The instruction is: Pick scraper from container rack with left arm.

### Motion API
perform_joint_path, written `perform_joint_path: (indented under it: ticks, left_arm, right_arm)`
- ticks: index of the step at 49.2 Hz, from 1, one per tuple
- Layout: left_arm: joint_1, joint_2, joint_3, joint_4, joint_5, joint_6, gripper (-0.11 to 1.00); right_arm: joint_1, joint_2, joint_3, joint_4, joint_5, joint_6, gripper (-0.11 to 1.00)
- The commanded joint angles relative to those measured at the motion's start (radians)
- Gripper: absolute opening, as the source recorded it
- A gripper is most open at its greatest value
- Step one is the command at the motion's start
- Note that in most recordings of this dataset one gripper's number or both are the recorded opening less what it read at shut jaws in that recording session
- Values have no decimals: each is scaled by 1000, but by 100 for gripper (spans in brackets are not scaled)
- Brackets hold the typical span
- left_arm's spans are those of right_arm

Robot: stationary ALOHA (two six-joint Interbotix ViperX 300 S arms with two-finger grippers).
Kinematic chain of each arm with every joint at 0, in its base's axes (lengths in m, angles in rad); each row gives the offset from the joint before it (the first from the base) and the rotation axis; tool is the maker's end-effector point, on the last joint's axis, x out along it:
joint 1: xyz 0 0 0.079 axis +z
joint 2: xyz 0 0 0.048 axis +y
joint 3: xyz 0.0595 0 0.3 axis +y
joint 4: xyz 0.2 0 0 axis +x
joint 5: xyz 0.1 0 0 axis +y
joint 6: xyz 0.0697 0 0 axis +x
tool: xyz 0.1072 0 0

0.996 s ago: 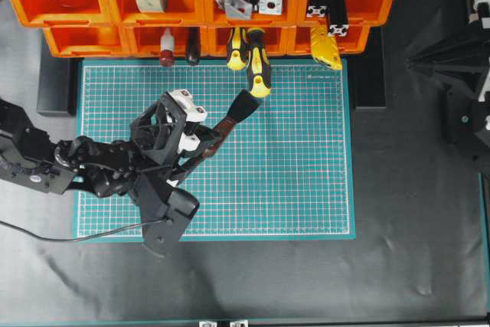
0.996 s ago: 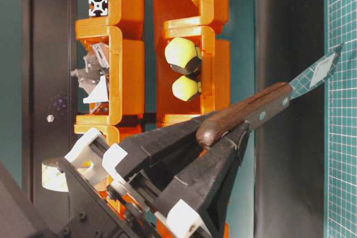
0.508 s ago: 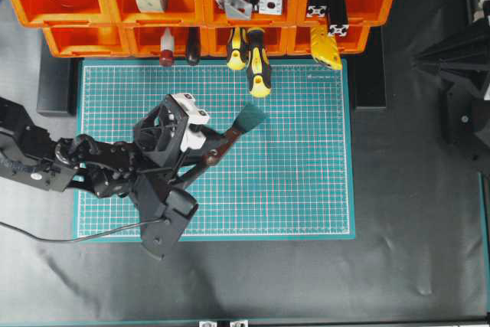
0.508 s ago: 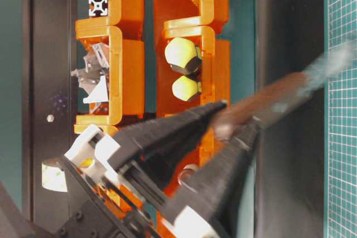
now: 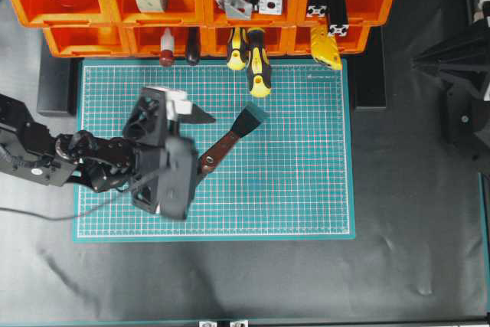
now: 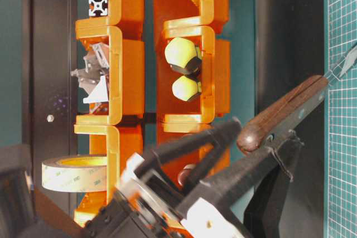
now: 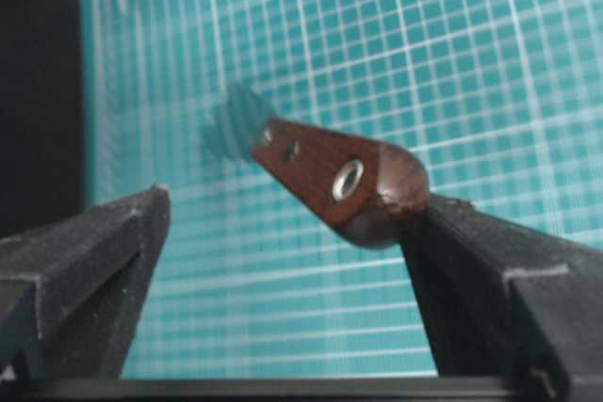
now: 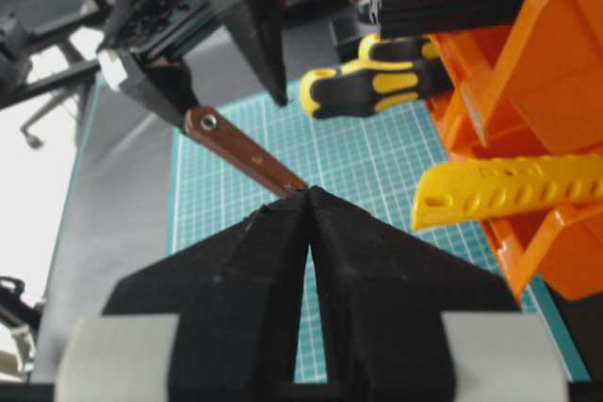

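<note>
The scraper [image 5: 227, 142] is out of the orange container rack [image 5: 76, 40] and slants over the green mat, blade toward the rack. Its dark blade meets the mat while the holed wooden handle end [image 7: 330, 171] stays raised, leaning on one finger of my left gripper [image 5: 203, 147]. That gripper is open wide, and its other finger stands well clear of the handle [image 6: 284, 115]. My right gripper [image 8: 308, 193] is shut on nothing and hangs off the mat's right side [image 5: 417, 59], pointing at the scraper [image 8: 240, 152].
Two yellow-and-black screwdrivers [image 5: 256, 67] and a red-knobbed tool [image 5: 166, 55] stick out of the rack's lower bins over the green cutting mat [image 5: 306, 189]. A yellow tool [image 5: 325, 47], tape rolls, metal brackets and black extrusions fill other bins.
My left gripper went from shut on the scraper's handle to wide open. The scraper dropped out of the grip, blade now down on the mat.
</note>
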Motion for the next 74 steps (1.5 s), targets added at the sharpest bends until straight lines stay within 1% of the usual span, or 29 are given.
perform_joint_path:
  ticks: [1, 5, 10, 20, 24, 39, 46, 54, 60, 65, 68, 74]
  left_arm:
    - [-8, -38, 12, 3, -6, -218, 90]
    - [-6, -54, 34, 3, -11, -374, 90]
    - [0, -71, 60, 3, -29, -508, 90]
    - [31, -127, 112, 3, -118, -709, 90]
    - [32, -147, 124, 3, -130, -752, 90]
    - [5, -261, 196, 3, -138, -755, 90]
    - [-28, -354, 247, 3, -130, -746, 90]
    - [-94, -525, 318, 3, -109, -664, 90]
    - [-141, -672, 370, 3, -58, -641, 90]
    - [-198, -801, 407, 3, 8, -598, 90]
    - [-227, -868, 416, 3, 66, -558, 90]
    - [-256, -974, 414, 3, 161, -479, 90]
  right_arm:
    - [-3, 12, -29, 2, 18, 0, -1]
    - [-3, 14, -28, 2, 29, 0, -1]
    - [-3, 14, -28, 2, 34, 0, -1]
    - [-3, 17, -28, 5, 37, 0, -1]
    - [-3, 18, -28, 5, 37, 0, -1]
    - [-3, 21, -26, 5, 37, 0, -1]
    - [-3, 20, -28, 5, 37, 0, -1]
    - [-3, 20, -28, 3, 37, -2, -1]
    - [-3, 18, -28, 3, 37, -2, -1]
    - [-3, 18, -28, 3, 37, -2, -1]
    - [-3, 20, -26, 3, 37, -2, -1]
    - [-3, 18, -28, 0, 35, -3, -1]
